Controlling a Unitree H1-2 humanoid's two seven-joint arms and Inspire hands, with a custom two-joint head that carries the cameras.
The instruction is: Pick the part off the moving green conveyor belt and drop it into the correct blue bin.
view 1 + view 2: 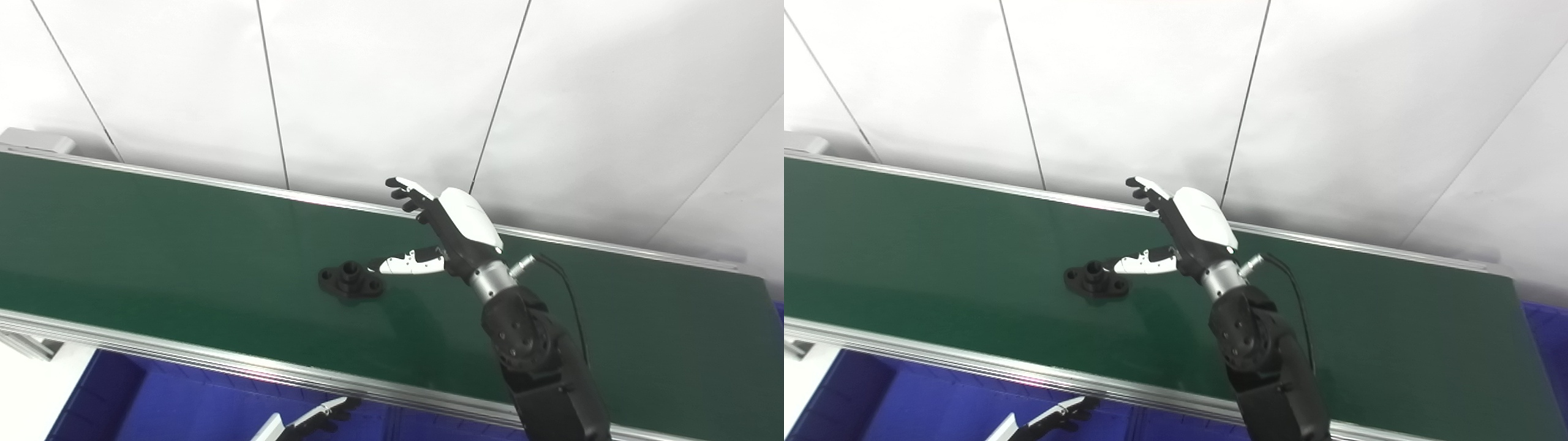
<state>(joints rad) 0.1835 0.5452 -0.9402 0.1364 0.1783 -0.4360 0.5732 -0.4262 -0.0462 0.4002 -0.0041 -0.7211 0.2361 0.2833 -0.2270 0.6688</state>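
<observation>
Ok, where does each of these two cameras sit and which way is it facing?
Left eye view: on the head, left side, looking down at the green conveyor belt and white wall; shows the right robot hand, open, beside the black part, and left robot hand fingertips at the bottom edge.
Right eye view: on the head, a little to the right, facing the same way; same arm, same fingertips.
Shared: belt, part, both hands, blue bin below the belt's near rail.

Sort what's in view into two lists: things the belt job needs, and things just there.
Job:
- part, black, on the belt
- belt, green
- right robot hand, open beside the part
- blue bin below the belt

Just there:
- left robot hand, low over the bin
- wall
</observation>
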